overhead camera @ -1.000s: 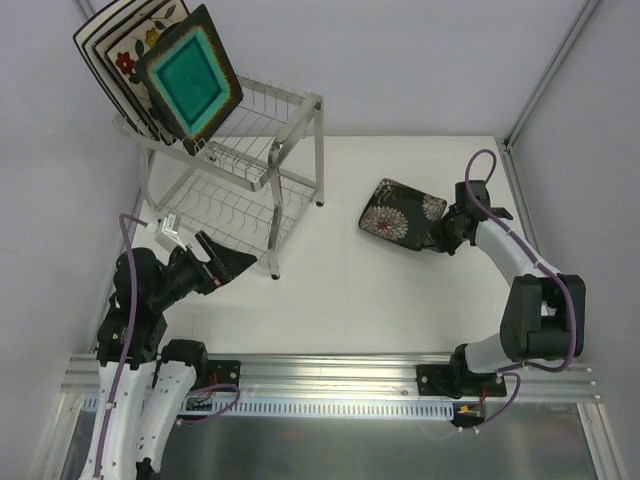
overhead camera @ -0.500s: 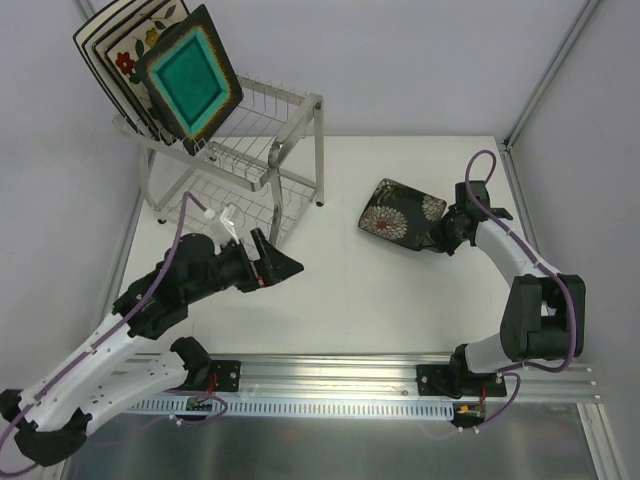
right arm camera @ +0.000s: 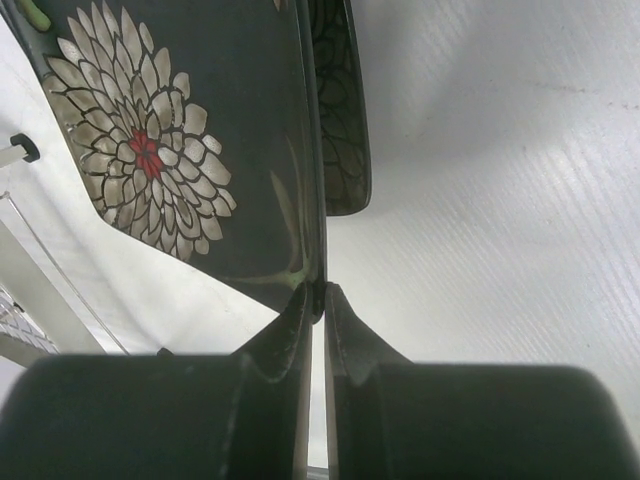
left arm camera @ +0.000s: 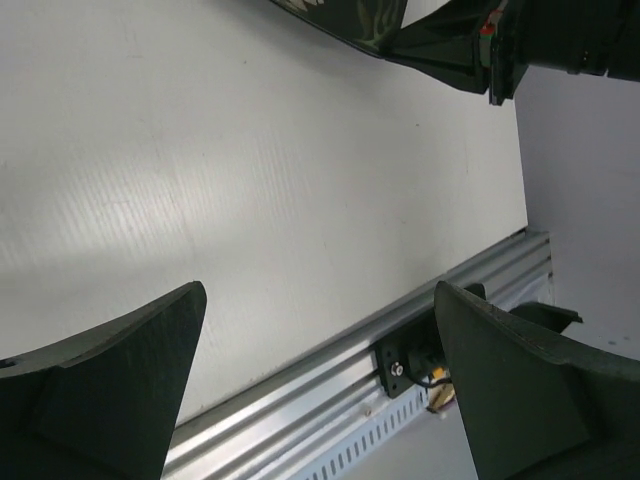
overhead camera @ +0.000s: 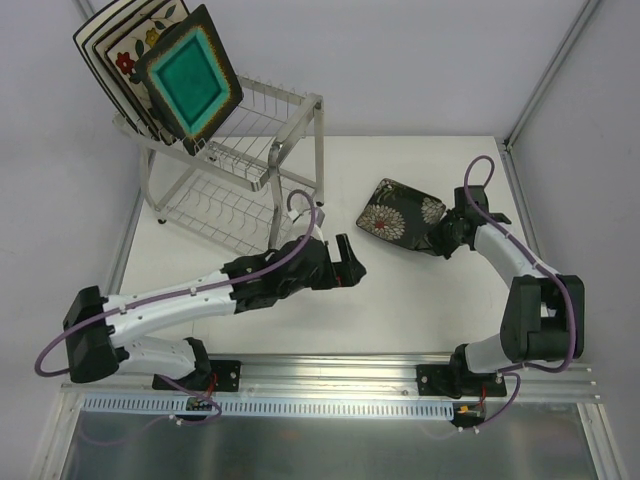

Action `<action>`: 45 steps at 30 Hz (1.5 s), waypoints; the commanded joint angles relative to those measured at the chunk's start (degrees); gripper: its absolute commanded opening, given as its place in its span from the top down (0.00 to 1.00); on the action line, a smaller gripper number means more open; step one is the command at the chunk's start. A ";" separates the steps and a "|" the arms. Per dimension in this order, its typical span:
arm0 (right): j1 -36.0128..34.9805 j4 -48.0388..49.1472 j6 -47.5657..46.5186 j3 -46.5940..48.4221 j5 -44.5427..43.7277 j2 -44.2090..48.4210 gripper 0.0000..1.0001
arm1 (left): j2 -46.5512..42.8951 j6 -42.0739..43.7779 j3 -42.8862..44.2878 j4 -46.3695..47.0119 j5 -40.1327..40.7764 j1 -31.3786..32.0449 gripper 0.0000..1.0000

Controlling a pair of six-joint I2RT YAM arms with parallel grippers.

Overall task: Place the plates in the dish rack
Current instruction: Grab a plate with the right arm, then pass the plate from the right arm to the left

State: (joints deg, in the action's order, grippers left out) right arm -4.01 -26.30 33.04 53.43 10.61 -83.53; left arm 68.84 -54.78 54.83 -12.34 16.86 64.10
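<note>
A dark square plate with white blooms (overhead camera: 398, 214) (right arm camera: 170, 150) is held tilted over the right half of the table. My right gripper (overhead camera: 441, 238) (right arm camera: 318, 292) is shut on the plate's right rim. The plate's corner (left arm camera: 350, 14) and the right gripper (left arm camera: 452, 52) show at the top of the left wrist view. My left gripper (overhead camera: 353, 268) (left arm camera: 320, 300) is open and empty over bare table, a short way left of the plate. The dish rack (overhead camera: 283, 140) stands at the far left. Its top tier holds a dark teal-centred plate (overhead camera: 188, 85), a flowered cream plate (overhead camera: 128, 55) and others behind.
The rack's lower shelf (overhead camera: 225, 212) holds nothing. An aluminium rail (overhead camera: 330, 370) (left arm camera: 330, 385) runs along the near table edge with both arm bases on it. Grey walls close in the left, back and right sides.
My left arm has swung from beside the rack's lower shelf out to the table's middle, towards the bloom plate. The right gripper and plate have barely moved.
</note>
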 commanded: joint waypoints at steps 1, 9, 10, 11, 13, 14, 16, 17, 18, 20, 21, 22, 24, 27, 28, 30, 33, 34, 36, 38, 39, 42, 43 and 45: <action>-0.47 1.34 0.45 -0.52 3.36 3.63 1.00 | 5.24 0.29 3.09 9.41 5.02 0.59 0.01; -0.47 1.61 0.36 -2.27 4.94 4.16 0.99 | 21.24 1.87 9.14 18.31 8.45 0.33 0.03; -0.38 1.52 0.10 -2.45 5.03 4.16 0.99 | 22.73 1.87 10.03 18.66 8.28 0.24 0.04; -0.38 1.61 0.01 -2.45 4.95 4.16 1.00 | 25.35 1.00 10.82 18.93 7.40 -0.46 0.05; -0.47 1.70 -0.25 -2.54 4.95 4.07 0.99 | 27.65 -0.75 12.32 19.37 5.82 -1.51 0.07; -0.47 1.70 -0.60 -2.54 5.03 3.99 0.99 | 29.58 -2.76 12.67 19.98 5.03 -2.74 0.08; -0.12 1.70 -0.61 -2.72 5.38 3.72 1.00 | 31.26 -4.36 12.93 21.21 2.66 -4.15 0.09; -0.03 1.87 -0.61 -2.80 5.91 3.72 0.99 | 32.66 -5.58 13.02 22.26 1.87 -5.29 0.10; 0.23 1.87 -0.61 -2.98 6.17 3.63 0.99 | 33.28 -5.94 13.28 22.62 0.73 -5.73 0.10; 0.76 2.05 -0.52 -3.07 7.14 3.63 0.99 | 35.30 -6.47 13.90 22.97 -0.16 -6.52 0.11; 1.02 2.05 -0.43 -3.15 7.58 3.55 0.99 | 35.83 -6.74 14.25 23.15 -0.34 -7.14 0.11; 1.28 1.96 -0.43 -3.16 7.93 3.63 0.99 | 36.97 -7.52 14.34 23.24 -1.04 -7.49 0.13; 1.72 1.87 -0.34 -3.07 8.98 3.72 1.00 | 37.94 -8.67 14.52 23.94 -1.92 -8.63 0.14; 2.43 1.52 -0.43 -2.89 10.13 3.72 0.99 | 39.70 -9.90 14.17 27.17 -3.50 -9.77 0.18; 2.52 1.52 -0.52 -2.98 10.48 3.72 0.99 | 40.40 -10.60 13.99 28.15 -4.03 -10.04 0.19; 2.78 1.26 -0.52 -3.15 11.36 3.55 0.99 | 41.20 -11.22 13.99 29.73 -4.64 -10.74 0.20; 3.04 1.26 -0.61 -3.68 12.06 3.55 0.99 | 42.69 -11.49 15.30 30.88 -5.26 -11.18 0.22; 2.96 1.26 -0.78 -3.86 12.15 3.63 0.99 | 43.48 -11.49 15.66 31.41 -5.35 -11.36 0.22; 3.04 1.26 -0.69 -4.03 12.59 3.72 0.99 | 44.19 -11.66 16.71 31.67 -5.44 -11.54 0.24; 3.13 1.34 -0.61 -4.30 12.94 3.90 0.99 | 45.06 -12.10 17.50 31.76 -5.52 -11.80 0.27; 3.04 1.43 -0.52 -4.56 13.12 3.90 0.99 | 45.33 -12.45 17.77 31.85 -5.52 -11.89 0.28; 3.04 1.69 0.01 -4.74 13.47 4.07 0.99 | 46.64 -13.85 18.21 32.11 -5.44 -12.24 0.35; 2.96 1.78 0.18 -5.09 13.82 4.16 0.99 | 46.91 -14.12 18.21 32.11 -5.44 -12.33 0.39; 2.96 2.13 0.45 -5.26 14.17 4.25 0.99 | 47.26 -14.82 18.21 32.64 -5.61 -12.68 0.42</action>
State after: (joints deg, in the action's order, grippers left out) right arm -1.04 -24.56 33.45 48.51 21.04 -81.78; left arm 115.31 -67.37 71.26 17.76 11.79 52.36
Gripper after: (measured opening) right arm 0.061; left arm 0.594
